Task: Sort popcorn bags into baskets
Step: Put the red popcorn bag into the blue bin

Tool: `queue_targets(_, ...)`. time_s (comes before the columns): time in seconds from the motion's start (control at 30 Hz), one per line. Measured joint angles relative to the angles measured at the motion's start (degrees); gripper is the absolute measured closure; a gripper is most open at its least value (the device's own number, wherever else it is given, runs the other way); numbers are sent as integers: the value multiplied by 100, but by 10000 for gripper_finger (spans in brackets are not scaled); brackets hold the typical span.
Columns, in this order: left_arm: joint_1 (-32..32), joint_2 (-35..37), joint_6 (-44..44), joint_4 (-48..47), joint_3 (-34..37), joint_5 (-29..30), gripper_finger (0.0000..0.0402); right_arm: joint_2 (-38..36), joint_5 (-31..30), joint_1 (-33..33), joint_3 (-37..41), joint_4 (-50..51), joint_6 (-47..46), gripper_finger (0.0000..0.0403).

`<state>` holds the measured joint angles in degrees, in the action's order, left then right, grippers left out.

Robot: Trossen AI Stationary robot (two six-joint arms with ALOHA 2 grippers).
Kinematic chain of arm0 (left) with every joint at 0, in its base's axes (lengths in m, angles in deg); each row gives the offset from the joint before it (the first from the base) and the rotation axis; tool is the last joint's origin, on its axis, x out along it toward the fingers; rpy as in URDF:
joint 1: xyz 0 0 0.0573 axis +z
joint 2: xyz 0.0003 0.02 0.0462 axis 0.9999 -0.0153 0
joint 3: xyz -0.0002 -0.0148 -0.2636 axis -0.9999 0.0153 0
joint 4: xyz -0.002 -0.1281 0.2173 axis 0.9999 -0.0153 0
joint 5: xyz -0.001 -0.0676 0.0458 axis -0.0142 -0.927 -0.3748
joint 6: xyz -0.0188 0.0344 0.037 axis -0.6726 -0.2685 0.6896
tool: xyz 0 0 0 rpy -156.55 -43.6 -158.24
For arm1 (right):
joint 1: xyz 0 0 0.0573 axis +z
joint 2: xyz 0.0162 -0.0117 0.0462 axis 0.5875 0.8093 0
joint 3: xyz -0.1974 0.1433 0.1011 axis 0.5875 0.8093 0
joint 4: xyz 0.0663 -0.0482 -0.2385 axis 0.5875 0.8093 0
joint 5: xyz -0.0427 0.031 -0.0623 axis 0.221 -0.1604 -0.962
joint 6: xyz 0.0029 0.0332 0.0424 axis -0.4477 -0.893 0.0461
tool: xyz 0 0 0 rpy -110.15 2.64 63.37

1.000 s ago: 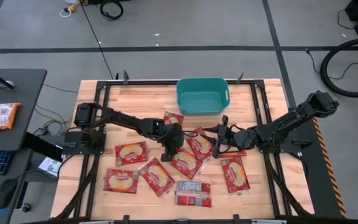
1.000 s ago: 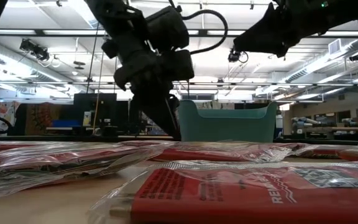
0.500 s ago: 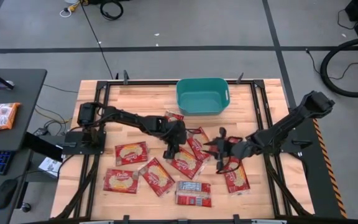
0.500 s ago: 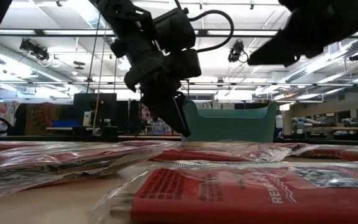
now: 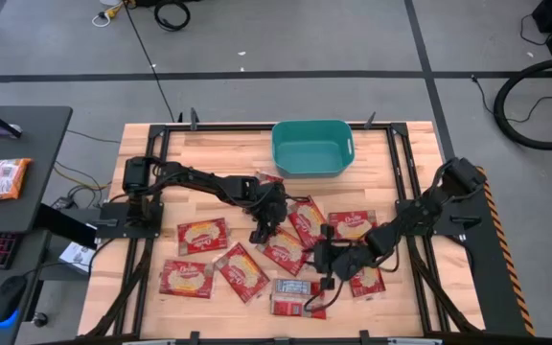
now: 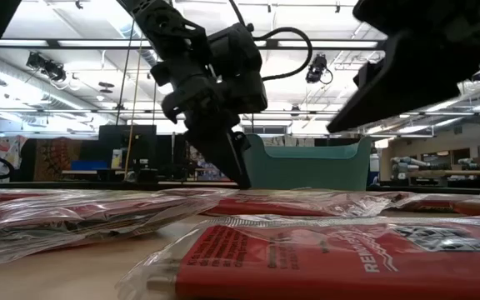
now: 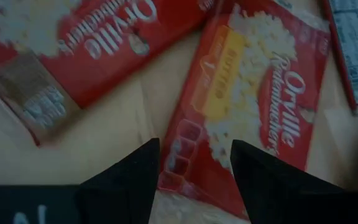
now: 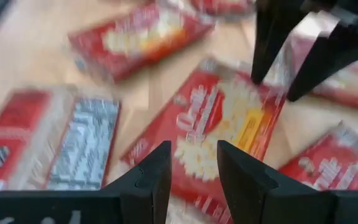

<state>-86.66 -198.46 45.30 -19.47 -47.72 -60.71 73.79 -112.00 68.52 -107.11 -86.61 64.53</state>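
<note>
Toward the left of the table in the high view, two popcorn bags lie flat, one (image 5: 202, 235) above the other (image 5: 186, 279), and both are apart from my arms. Near the middle of the frame my left gripper (image 5: 260, 233) points down over a bag (image 5: 286, 249). Its fingers are parted, with nothing between them, and in the left wrist view the tips (image 7: 143, 168) stand at the short edge of that bag (image 7: 247, 106); I cannot tell if they touch it. At the upper middle, the teal basket (image 5: 312, 147) stands near the far edge of the table, with no bag seen inside. Lower and to the right of centre, my right gripper (image 5: 325, 271) hovers beside the bag showing its grey-white back (image 5: 298, 298). Its fingers (image 8: 153, 174) are also apart and hold nothing. Another bag (image 5: 352, 224) lies just above this arm.
</note>
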Motion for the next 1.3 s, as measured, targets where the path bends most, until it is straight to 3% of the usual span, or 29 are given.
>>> queue_targets(0.27,-4,-258,-24,49,-13,7,200,812,518,20,-680,304,-374,269)
queue_targets(0.7,0,-225,330,-411,-263,115,200,1363,855,1,-768,289,-831,269)
queue_targets(1.0,33,-242,262,-1277,-264,-751,200,1319,643,-270,-781,720,-960,269)
queue_targets(1.3,32,-244,-69,-1452,-264,-1436,200,1321,581,-542,-772,698,-932,269)
